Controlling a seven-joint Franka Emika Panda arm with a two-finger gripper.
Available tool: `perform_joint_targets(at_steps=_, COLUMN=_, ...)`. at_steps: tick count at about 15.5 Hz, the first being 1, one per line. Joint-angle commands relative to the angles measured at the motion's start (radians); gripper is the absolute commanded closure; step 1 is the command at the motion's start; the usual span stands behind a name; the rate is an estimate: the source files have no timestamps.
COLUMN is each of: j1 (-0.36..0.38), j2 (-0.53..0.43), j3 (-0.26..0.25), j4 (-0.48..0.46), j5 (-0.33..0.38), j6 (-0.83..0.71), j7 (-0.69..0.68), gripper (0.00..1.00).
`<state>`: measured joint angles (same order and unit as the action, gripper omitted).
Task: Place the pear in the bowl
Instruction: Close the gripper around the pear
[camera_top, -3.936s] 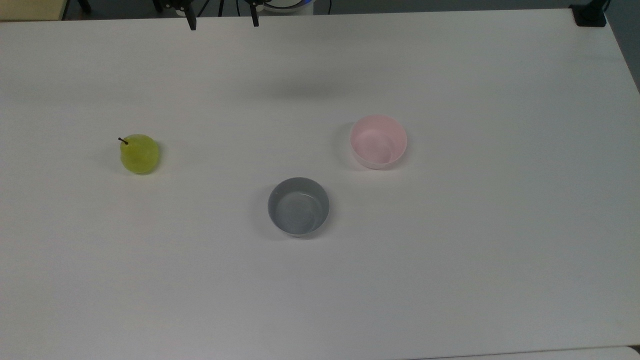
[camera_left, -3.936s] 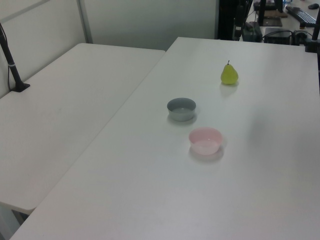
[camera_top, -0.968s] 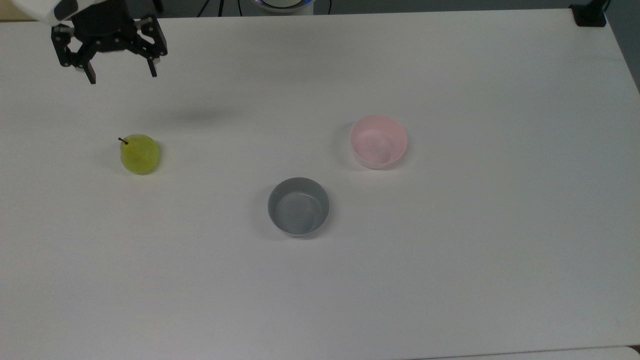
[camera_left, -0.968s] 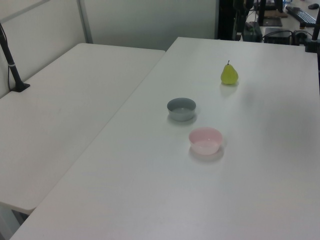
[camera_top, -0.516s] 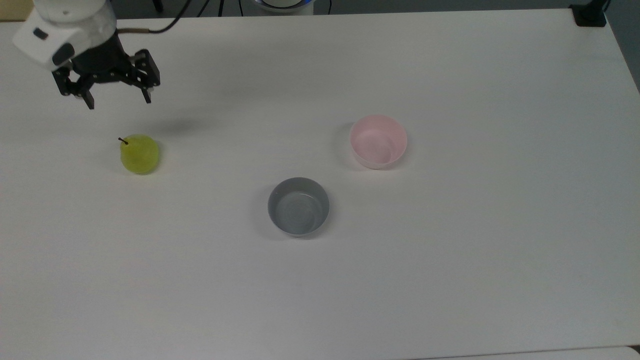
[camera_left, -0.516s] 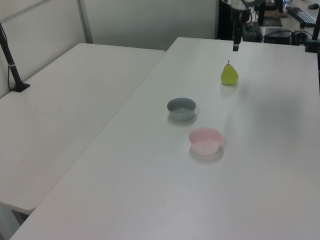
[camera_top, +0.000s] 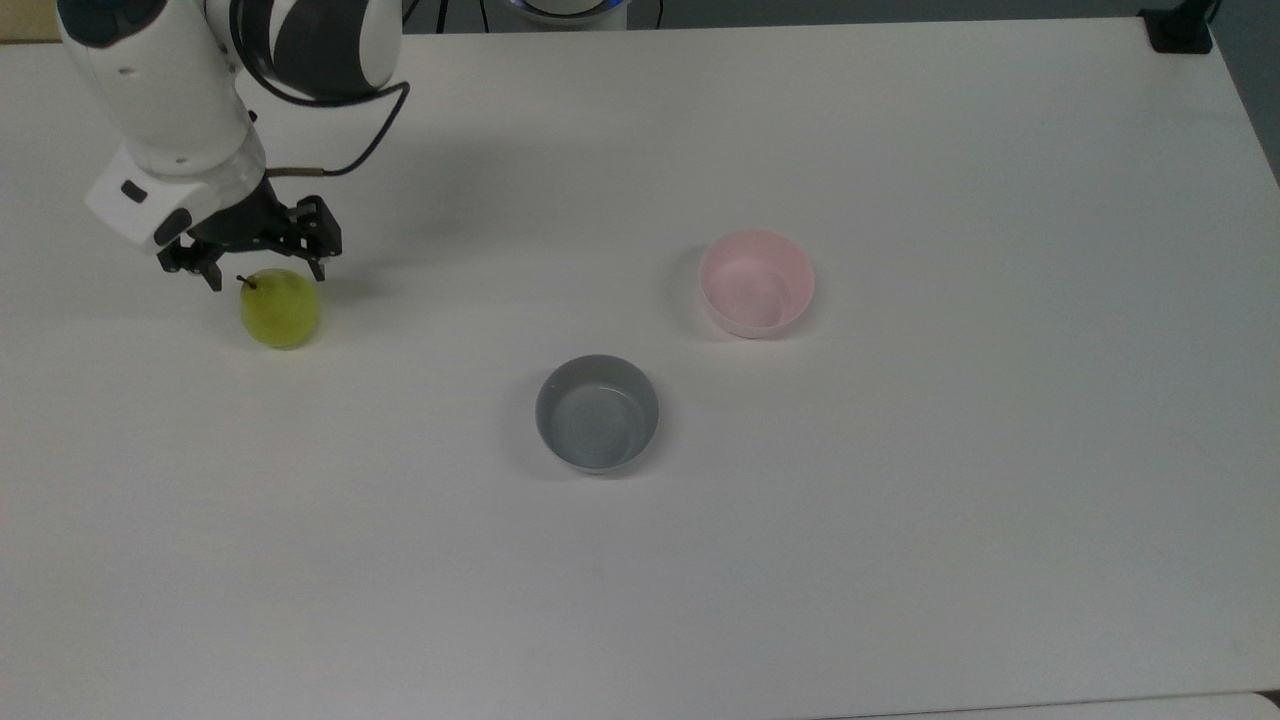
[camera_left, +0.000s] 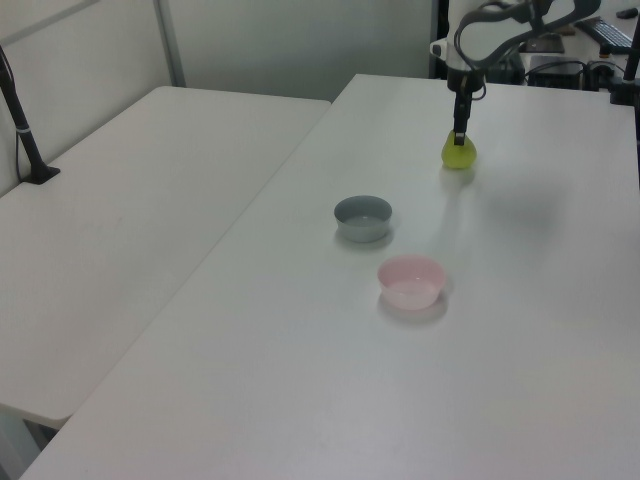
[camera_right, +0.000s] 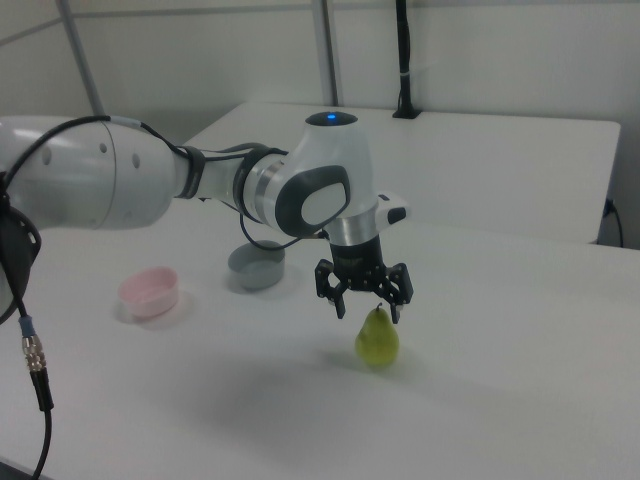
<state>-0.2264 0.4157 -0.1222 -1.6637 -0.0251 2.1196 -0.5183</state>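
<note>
Gripper (camera_right: 367, 308) spread wide, empty, hanging just above pear (camera_top: 280, 308) at top view's left, stem between the fingers, presumably to straddle the body. Bowl (camera_top: 757, 283) well apart toward frame centre-right, mouth up to take the fruit; grey bowl (camera_top: 597, 412) nearer, lower centre.

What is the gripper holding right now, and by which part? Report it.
Nothing. The gripper is open just above the pear, which stands on the table, fingers either side of the stem, not closed on it.

A yellow-green pear (camera_top: 280, 310) (dark stem), a pale pink bowl (camera_top: 757, 283), a grey bowl (camera_top: 597, 412), a white desk (camera_top: 900, 500); black fingers (camera_top: 212, 275) on a white arm (camera_top: 170, 90).
</note>
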Motion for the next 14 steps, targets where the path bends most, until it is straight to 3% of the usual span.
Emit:
perform_joint_targets(at_steps=1, j1=0.013, j2=0.023, j3=-0.007, j4=-0.007, j5=0.004, j6=0.029, j7=0.023, gripper=0.00)
perform_joint_targets(at_steps=5, j1=0.015, j2=0.038, j3=-0.007, j4=-0.008, j5=-0.004, j6=0.033, j7=0.023, gripper=0.00)
perform_joint_targets(at_steps=6, j1=0.015, j2=0.038, j3=-0.007, j4=-0.008, j5=-0.004, j6=0.033, j7=0.023, gripper=0.17)
perform_joint_targets(at_steps=8, j1=0.013, j2=0.038, j3=-0.007, j4=-0.007, j5=0.002, j6=0.031, j7=0.023, gripper=0.72)
perform_joint_targets(at_steps=9, j1=0.013, j2=0.038, j3=-0.007, j4=-0.007, j5=0.004, j6=0.031, j7=0.023, gripper=0.93)
perform_joint_targets(at_steps=10, j1=0.013, j2=0.037, j3=-0.007, j4=-0.007, j5=0.005, j6=0.029, j7=0.024, gripper=1.00)
perform_joint_targets(at_steps=14, j1=0.009, j2=0.005, j3=-0.007, j4=-0.004, j5=0.005, j6=0.016, j7=0.029, gripper=1.00)
